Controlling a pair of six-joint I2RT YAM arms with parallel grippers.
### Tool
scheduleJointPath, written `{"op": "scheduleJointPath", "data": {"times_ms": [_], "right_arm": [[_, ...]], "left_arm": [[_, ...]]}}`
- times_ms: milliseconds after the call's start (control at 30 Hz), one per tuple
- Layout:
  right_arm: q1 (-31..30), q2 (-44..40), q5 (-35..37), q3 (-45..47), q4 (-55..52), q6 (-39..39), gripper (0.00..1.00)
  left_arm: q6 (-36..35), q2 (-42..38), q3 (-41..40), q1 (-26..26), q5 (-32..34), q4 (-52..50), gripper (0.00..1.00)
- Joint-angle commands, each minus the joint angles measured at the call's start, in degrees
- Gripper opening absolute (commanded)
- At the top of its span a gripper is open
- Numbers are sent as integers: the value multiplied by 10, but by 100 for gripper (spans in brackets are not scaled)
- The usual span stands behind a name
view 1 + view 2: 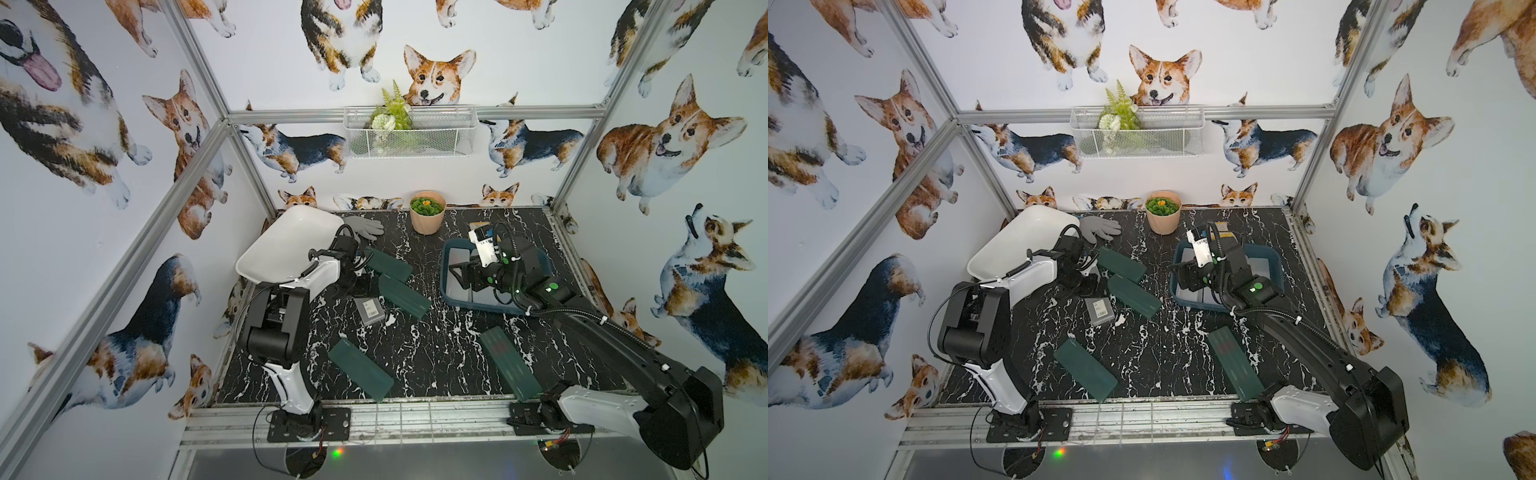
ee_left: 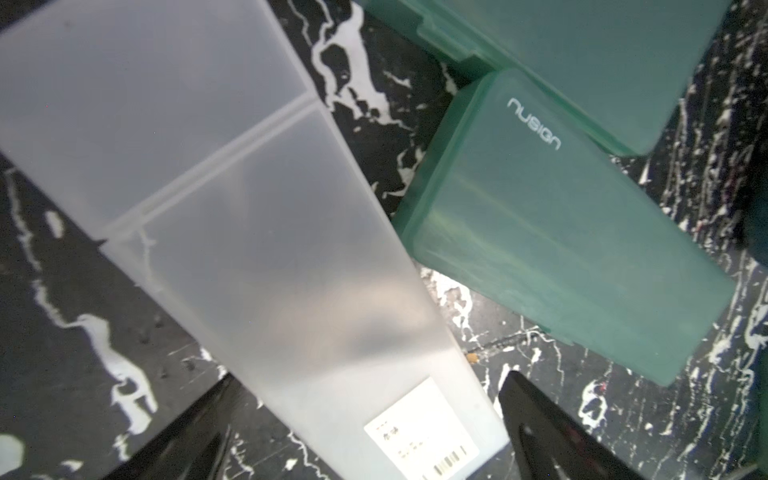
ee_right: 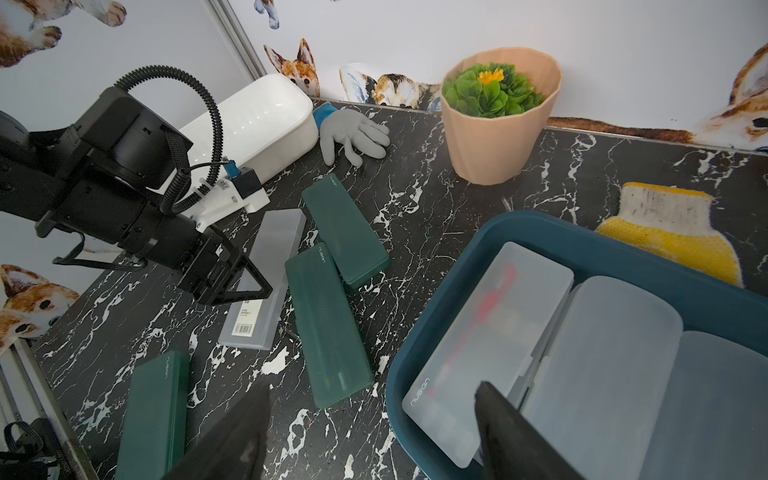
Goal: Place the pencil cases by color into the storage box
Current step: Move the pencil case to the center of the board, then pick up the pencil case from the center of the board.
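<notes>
Frosted pencil case (image 2: 286,266), flat on tabletop (image 2: 83,299), between spread left claw (image 2: 368,378)

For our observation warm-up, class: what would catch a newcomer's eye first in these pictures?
The corgi wallpaper covers every wall. On the black marble table, dark green pencil cases lie scattered, while the blue storage box at its right holds frosted cases. The left gripper hangs open over one more frosted case.

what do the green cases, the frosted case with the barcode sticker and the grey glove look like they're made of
Flat dark green rectangular cases: translucent matte plastic, probably; light glows through them. Frosted clear-white rectangular case: hazy semi-clear plastic, moulded ridge visible. Soft grey glove: likely rubber-coated fabric, with blue cuff; hard to tell.
</notes>
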State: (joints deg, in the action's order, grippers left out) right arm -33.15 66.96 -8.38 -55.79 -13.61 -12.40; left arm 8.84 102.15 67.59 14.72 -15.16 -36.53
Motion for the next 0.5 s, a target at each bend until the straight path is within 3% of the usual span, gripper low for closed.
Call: {"op": "scheduleJointPath", "data": {"times_ms": [0,233,467], "right_arm": [[-8,7,-7,-10,-7,-11,78],[-35,32,-14,-28,-16,-13,78],[-85,96,-16,-61,-22,0,78]], "left_arm": [[36,-9,3,12,-25,18,98],[67,-67,3,10,-21,19,99],[144,-183,2,0,-18,30,100]]}}
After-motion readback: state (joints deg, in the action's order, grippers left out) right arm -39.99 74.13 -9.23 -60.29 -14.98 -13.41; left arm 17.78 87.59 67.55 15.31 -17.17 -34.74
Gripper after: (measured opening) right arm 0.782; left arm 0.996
